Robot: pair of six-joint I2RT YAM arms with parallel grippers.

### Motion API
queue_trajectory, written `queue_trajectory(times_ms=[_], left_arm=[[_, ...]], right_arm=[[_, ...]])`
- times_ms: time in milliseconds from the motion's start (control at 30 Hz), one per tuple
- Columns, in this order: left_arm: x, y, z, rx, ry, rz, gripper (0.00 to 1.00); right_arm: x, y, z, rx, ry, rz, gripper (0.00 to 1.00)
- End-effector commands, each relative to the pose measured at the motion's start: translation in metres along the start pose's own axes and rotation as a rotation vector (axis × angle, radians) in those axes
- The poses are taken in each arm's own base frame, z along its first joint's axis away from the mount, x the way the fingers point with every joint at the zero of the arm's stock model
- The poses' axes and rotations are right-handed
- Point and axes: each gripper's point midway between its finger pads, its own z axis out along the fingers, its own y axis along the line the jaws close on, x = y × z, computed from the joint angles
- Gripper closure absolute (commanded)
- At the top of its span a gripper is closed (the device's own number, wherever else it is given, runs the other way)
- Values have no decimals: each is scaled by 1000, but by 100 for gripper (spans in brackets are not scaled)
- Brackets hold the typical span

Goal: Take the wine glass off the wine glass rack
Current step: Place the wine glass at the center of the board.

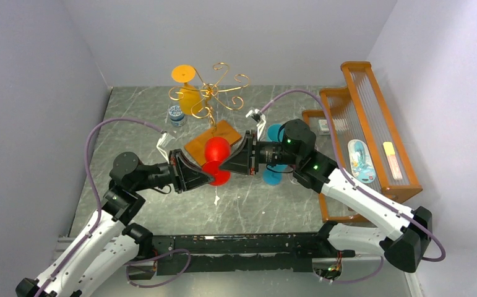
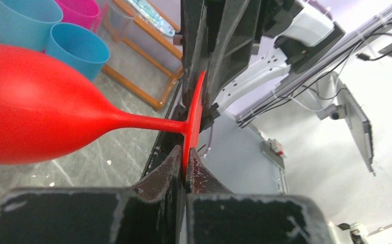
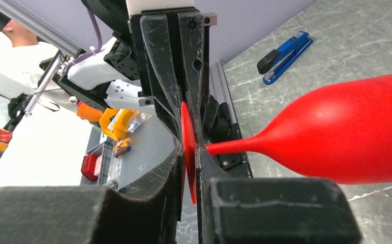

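The wine glass point(image 1: 217, 150) looked like smooth red plastic, matt, with a soft sheen along the bowl. My left pincer point(image 2: 185, 152) and right pincer point(image 3: 188, 152) were matt black, scuffed with pale scratches. At twelve o'clock, the wine glass rack point(image 1: 220, 129) was shiny gold wire on a brown wooden base. The tabletop point(image 1: 254, 204) was grey, marble-veined and faintly glossy. At three o'clock, the frame point(image 1: 354, 65) was varnished orange wood with clear rods.

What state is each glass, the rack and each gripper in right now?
red wine glass: off the rack, horizontal, held by its foot.
orange wine glass: hanging upside down on the rack.
wine glass rack: upright.
left gripper: shut on the red foot.
right gripper: opening around the same foot.
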Motion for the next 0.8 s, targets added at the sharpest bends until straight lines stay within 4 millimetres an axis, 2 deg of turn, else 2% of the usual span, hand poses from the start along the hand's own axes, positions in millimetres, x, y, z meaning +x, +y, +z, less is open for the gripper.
queue_trajectory(times_ms=[0,67,167,267,333,467,600,767], left_arm=[[3,1,-6,-25,31,114,95],[8,1,-11,-32,52,146,95],[16,-3,-15,3,67,193,95],[24,-4,-19,25,78,239,95],[29,-3,-22,28,88,286,95],[44,-6,-32,79,127,446,95],[42,-13,-34,126,97,554,95],[46,-16,-34,175,135,604,95]], right_arm=[[-6,9,1,-12,39,-28,81],[-10,7,1,8,29,-38,76],[-13,3,0,40,2,-36,60],[-23,0,-3,83,-46,-56,56],[-25,-7,-8,140,-67,-53,48],[-37,-22,-18,267,-120,-68,45],[-43,-28,-24,328,-140,-75,43],[-47,-36,-27,378,-149,-68,39]])
